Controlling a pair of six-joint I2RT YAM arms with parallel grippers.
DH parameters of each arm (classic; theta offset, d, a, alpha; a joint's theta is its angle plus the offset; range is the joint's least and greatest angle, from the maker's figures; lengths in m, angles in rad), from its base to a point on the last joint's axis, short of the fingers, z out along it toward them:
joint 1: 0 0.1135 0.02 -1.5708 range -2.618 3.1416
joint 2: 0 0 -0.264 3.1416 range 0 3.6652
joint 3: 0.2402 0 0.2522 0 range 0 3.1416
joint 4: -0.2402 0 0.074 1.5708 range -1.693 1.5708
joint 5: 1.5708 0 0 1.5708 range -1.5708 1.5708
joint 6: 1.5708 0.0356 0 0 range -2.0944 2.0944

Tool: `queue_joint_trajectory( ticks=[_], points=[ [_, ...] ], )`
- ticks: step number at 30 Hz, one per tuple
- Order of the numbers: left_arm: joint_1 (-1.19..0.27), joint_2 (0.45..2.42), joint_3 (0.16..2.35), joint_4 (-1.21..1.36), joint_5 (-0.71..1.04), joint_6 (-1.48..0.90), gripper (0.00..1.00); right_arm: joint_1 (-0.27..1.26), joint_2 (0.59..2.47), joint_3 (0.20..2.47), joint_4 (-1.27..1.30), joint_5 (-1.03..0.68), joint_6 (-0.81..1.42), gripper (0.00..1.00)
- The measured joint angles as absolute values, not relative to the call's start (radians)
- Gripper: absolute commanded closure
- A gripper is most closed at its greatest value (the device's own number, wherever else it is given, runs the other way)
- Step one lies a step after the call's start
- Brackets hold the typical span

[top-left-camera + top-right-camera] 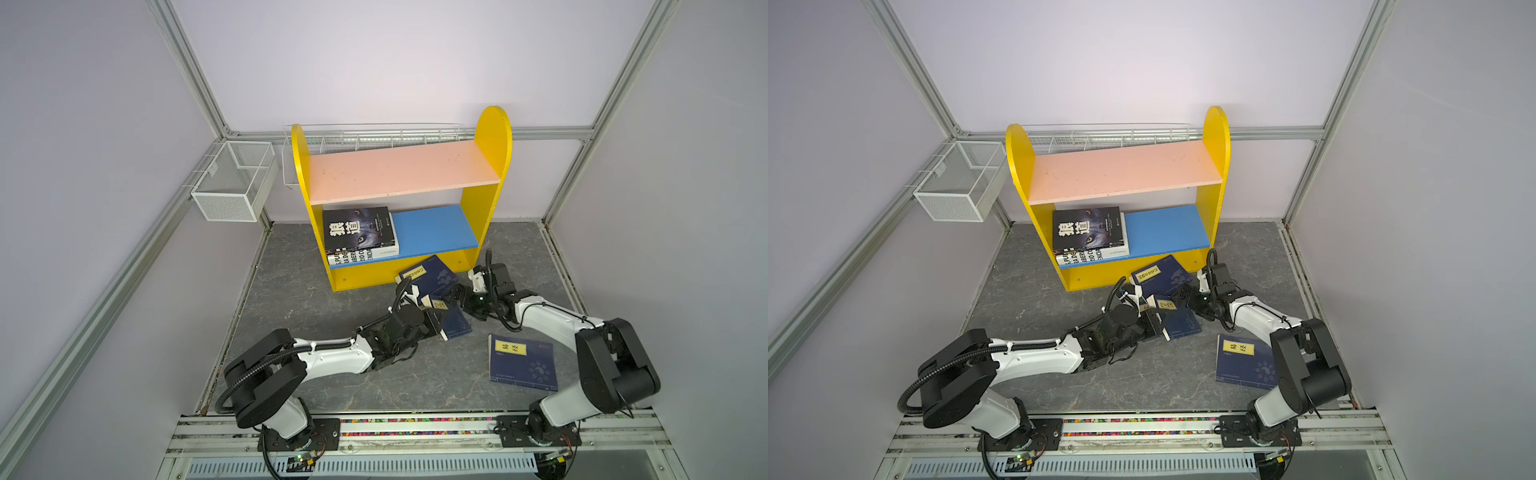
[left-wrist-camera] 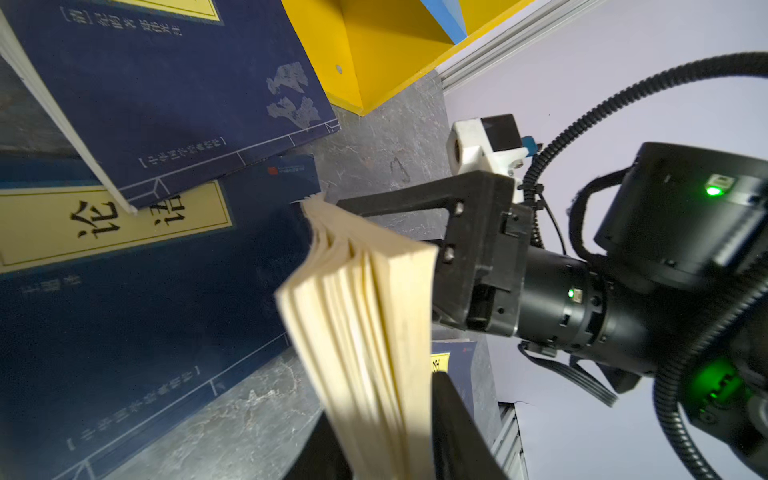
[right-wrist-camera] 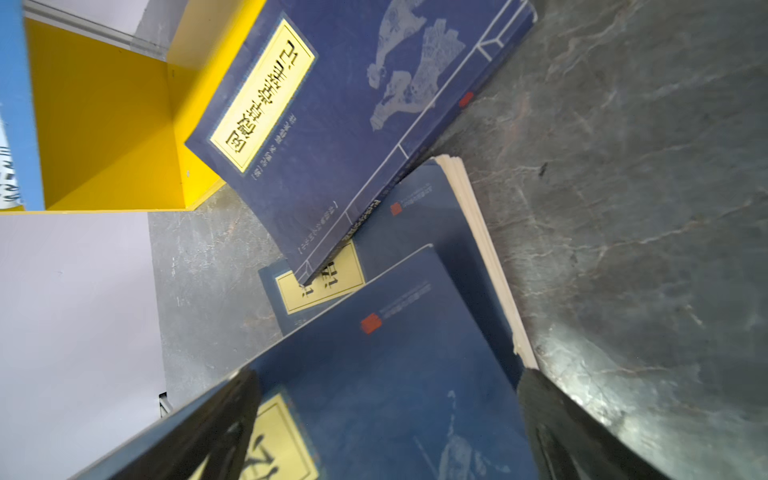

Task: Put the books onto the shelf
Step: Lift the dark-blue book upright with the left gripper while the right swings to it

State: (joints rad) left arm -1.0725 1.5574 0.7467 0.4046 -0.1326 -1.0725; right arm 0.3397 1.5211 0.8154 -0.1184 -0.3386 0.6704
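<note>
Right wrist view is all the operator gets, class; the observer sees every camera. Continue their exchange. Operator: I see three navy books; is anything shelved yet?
Observer: Yes. A black book lies stacked above a white book on the shelf's blue board.
Operator: Any books I miss?
Observer: A fourth navy book lies flat on the table, apart from those.
Operator: What has the raised book?
Observer: The left gripper, jaws either side of its page edge.

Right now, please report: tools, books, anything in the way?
Left tool shut on raised blue book. Right tool open, astride same book. Stack of books on shelf. Leaning blue book sits between grip and shelf.
</note>
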Motion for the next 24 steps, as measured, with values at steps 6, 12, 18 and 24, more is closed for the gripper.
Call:
queue_joint_trajectory(
  ticks=[6,12,18,24],
  points=[
    [-1.069,1.560,0.783,0.311,-0.134,-1.057,0.88,0.302,1.472,0.818,-0.160,-0.339,0.661,0.02],
    [-1.065,1.493,0.820,0.189,-0.138,-0.985,0.97,0.232,1.341,0.841,-0.226,-0.346,0.619,0.09],
    [-0.935,1.284,0.822,0.111,0.018,-0.913,1.00,0.213,1.185,0.854,-0.230,-0.479,0.575,0.12],
    [-0.665,1.067,0.872,-0.014,0.280,-0.874,1.00,0.223,1.072,0.835,-0.107,-0.706,0.607,0.12]
  ],
)
